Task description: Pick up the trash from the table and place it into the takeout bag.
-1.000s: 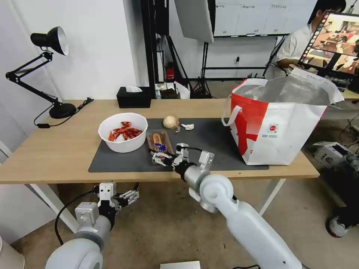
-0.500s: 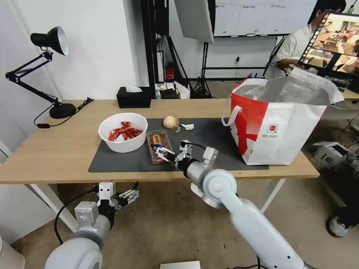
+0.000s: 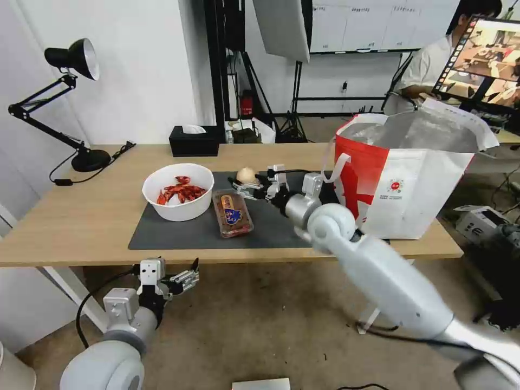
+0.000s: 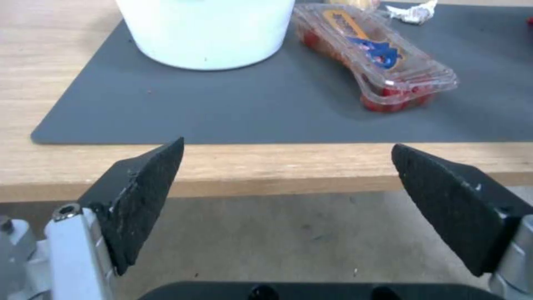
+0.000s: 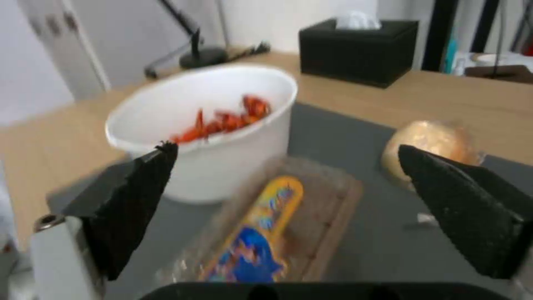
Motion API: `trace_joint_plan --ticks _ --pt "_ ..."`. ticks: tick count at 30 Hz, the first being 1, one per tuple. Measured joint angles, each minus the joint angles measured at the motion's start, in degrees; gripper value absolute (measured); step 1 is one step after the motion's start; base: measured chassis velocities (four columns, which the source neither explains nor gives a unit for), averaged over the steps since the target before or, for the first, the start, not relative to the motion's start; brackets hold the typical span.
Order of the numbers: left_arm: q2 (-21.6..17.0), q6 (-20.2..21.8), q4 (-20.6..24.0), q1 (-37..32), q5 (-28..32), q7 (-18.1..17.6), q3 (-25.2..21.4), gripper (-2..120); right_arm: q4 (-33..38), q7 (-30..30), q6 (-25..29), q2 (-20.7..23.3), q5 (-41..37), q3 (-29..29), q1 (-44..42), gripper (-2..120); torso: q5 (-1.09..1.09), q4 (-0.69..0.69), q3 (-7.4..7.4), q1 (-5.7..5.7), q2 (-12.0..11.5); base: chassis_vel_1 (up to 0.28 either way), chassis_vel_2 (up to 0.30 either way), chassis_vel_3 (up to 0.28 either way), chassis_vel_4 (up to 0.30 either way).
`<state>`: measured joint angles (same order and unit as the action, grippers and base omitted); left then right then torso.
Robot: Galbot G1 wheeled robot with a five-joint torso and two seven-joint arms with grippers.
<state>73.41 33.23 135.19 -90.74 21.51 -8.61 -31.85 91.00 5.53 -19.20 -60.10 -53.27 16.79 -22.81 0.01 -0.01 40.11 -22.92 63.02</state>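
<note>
- Nearest to me, the left gripper point(image 3: 187, 279) hangs out in front of the table point(image 3: 70, 216), a little above its top, its fingers point(image 4: 139, 200) spread wide with nothing between them.
- On the dark grey mat point(image 3: 179, 230) the clear hinged tray point(image 3: 233, 212) lies closed, red scraps inside and a yellow-and-blue label on its lid, just beside the white bowl point(image 3: 178, 191).
- The bowl holds red crayfish shells point(image 3: 180, 191) and sits at the mat's left end.
- The right arm reaches in over the mat from the right; the right gripper point(image 3: 250, 187) hovers above the mat's far part, beyond the tray, fingers wide apart and empty.
- The beige round lump point(image 3: 246, 175) sits at the mat's far edge, just behind that gripper's tips; from the right wrist it shows beside one finger point(image 5: 466, 208).
- The red-and-white takeout bag point(image 3: 401, 184) stands open at the table's right end, foil lining showing, white strap hanging on its near side.
- Farthest back, a black tissue box point(image 3: 194, 140) and a black desk lamp point(image 3: 65, 103) stand along the table's rear.
</note>
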Motion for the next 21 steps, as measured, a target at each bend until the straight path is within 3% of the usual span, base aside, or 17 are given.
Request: trace_joint_plan --ticks 3,8,11,12,17,19,21 --pt "-0.2 0.0 -0.2 0.4 0.2 0.0 0.1 100 -2.1 4.2 -0.1 0.8 1.6 1.9 1.6 86 0.00 0.00 0.00 0.00 0.0 0.000 0.000 0.000 0.000" --pt "-0.3 0.0 -0.4 0.7 0.3 -0.1 0.3 100 -3.7 6.0 -0.1 0.6 2.3 2.7 2.7 74 0.00 0.00 0.00 0.00 0.0 0.000 0.000 0.000 0.000" --pt "-0.5 0.0 -0.5 0.9 0.3 -0.1 0.4 100 -6.4 8.7 -0.1 -0.3 3.4 3.6 4.6 56 -0.01 0.01 0.00 0.01 0.0 0.000 0.000 0.000 0.000" --pt "-0.5 0.0 -0.5 0.9 0.3 -0.1 0.4 100 -6.4 8.7 -0.1 -0.3 3.4 3.6 4.6 56 -0.01 0.01 0.00 0.01 0.0 0.000 0.000 0.000 0.000" --pt "-1.0 0.0 -0.5 1.0 0.7 -0.1 0.3 100 -13.6 13.6 0.7 -2.9 4.7 6.3 8.5 34 -0.01 0.01 0.00 0.01 0.0 0.000 0.000 0.000 0.000" --pt "-1.2 0.0 -0.6 1.1 0.9 -0.1 0.3 100 -14.4 14.1 1.0 -3.2 4.7 6.9 9.0 33 -0.01 0.01 0.00 0.00 0.0 0.000 0.000 0.000 0.000" --pt "-2.2 0.0 -1.0 1.8 2.0 -0.2 0.3 100 -18.3 16.4 1.7 -4.8 4.7 9.5 11.3 19 -0.01 0.01 0.01 0.00 0.0 0.000 0.000 0.000 0.000"
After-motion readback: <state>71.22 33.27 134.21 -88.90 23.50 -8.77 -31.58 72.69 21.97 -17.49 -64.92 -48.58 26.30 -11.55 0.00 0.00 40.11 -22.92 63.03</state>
